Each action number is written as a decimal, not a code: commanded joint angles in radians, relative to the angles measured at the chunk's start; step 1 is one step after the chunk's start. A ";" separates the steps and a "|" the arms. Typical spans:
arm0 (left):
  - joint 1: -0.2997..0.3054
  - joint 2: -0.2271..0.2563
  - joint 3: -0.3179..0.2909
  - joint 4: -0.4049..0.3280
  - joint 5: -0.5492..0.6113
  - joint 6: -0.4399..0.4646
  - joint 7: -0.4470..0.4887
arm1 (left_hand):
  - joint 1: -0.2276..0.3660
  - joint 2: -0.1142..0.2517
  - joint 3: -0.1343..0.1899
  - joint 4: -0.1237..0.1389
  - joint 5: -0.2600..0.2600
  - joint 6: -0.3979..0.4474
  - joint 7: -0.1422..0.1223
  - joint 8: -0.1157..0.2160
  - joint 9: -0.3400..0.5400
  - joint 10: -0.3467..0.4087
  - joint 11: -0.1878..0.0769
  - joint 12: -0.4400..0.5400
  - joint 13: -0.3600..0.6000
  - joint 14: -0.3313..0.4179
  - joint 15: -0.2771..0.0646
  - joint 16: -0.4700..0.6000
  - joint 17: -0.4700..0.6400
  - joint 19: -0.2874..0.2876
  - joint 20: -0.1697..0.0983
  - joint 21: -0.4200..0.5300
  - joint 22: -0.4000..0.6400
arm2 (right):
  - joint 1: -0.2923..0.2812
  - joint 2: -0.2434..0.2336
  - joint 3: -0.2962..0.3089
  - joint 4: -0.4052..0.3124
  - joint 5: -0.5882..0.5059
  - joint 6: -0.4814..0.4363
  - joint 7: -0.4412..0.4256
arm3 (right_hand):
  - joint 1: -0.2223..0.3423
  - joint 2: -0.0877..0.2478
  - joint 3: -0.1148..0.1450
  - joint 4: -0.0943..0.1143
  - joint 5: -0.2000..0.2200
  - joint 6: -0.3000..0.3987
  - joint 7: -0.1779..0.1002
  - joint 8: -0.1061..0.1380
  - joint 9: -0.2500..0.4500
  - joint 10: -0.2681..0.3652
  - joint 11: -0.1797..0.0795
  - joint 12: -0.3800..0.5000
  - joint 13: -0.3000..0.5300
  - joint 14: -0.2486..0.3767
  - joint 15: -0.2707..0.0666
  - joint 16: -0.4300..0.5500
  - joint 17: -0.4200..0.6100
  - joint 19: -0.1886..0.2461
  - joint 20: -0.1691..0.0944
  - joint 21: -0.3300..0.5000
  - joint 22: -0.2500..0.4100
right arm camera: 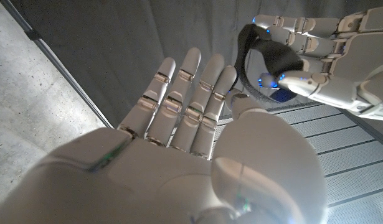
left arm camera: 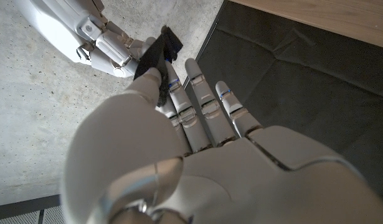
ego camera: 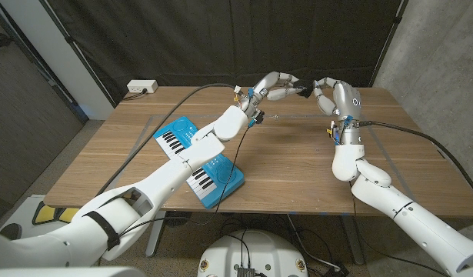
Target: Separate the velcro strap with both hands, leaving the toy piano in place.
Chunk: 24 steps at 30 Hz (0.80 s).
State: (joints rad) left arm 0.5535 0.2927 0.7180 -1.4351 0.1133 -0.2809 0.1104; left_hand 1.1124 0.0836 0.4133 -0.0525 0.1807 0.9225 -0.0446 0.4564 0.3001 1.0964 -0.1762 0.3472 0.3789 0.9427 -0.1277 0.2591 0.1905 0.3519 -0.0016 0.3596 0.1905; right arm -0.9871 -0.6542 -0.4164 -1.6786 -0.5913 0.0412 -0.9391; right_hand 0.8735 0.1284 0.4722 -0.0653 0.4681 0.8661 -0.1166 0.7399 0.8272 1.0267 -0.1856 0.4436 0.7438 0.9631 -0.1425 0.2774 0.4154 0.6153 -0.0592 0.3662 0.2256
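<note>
Dangling black velcro strap (right arm camera: 261, 56) (curved, still joined) between both raised hands

Black velcro strap (ego camera: 306, 91) aloft between fingertips; blue toy piano (ego camera: 199, 160) flat near table's left edge.

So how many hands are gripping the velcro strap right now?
2: the left hand and the right hand each pinch an end of the velcro strap, raised above the table's far side.
</note>
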 commanded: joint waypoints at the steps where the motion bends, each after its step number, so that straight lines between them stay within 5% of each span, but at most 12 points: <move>1: -0.002 0.010 0.000 -0.018 0.008 0.020 -0.015 | 0.027 0.015 0.020 -0.008 0.002 0.043 0.039 0.018 0.014 0.019 -0.001 0.023 0.029 0.040 -0.073 0.009 0.006 0.012 -0.008 0.009 0.001 | 0.005 0.000 -0.004 0.000 -0.004 0.000 -0.001 | -0.002 0.005 0.020 -0.021 0.005 0.001 -0.008 0.006 0.000 -0.002 -0.025 -0.004 0.002 0.004 -0.094 -0.003 0.003 -0.003 -0.081 0.007 0.002; 13: -0.010 0.029 -0.002 -0.016 -0.021 0.007 -0.068 | 0.035 0.025 0.026 -0.015 0.012 0.042 0.044 0.038 0.038 0.026 -0.001 0.067 0.086 0.070 -0.081 0.019 0.033 -0.006 0.005 -0.004 -0.003 | 0.014 0.014 -0.006 0.005 0.006 -0.009 0.006 | -0.006 0.006 0.022 -0.023 0.004 -0.004 -0.005 0.007 0.002 -0.002 -0.025 -0.009 0.005 0.001 -0.094 -0.006 0.005 -0.008 -0.082 0.008 0.003; 24: 0.051 0.069 -0.047 -0.083 -0.025 0.008 -0.024 | 0.030 0.024 0.029 -0.015 0.015 0.035 0.040 0.050 0.055 0.014 -0.005 0.092 0.124 0.074 -0.079 0.014 0.043 -0.009 0.009 -0.010 -0.005 | 0.038 0.026 -0.010 0.030 0.014 -0.017 0.007 | -0.007 0.013 0.019 -0.028 -0.004 -0.016 0.006 0.023 0.033 -0.005 -0.017 -0.009 0.020 0.029 -0.095 0.016 0.027 -0.012 -0.083 0.013 0.005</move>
State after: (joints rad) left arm 0.5635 0.3311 0.7020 -1.4719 0.0952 -0.2716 0.0617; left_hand 1.1409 0.0969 0.4381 -0.0691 0.1855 0.9295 -0.0368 0.4995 0.3483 1.1063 -0.1691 0.4295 0.4936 1.0077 -0.1607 0.2710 0.2293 0.3461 0.0040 0.3509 0.1860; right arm -0.9682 -0.6390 -0.4224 -1.6688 -0.5851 0.0304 -0.9333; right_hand 0.8611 0.1234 0.4804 -0.0735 0.4642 0.8568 -0.1108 0.7499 0.8409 1.0298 -0.1888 0.4360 0.7526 0.9651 -0.1406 0.2744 0.4255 0.6063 -0.0573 0.3704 0.2255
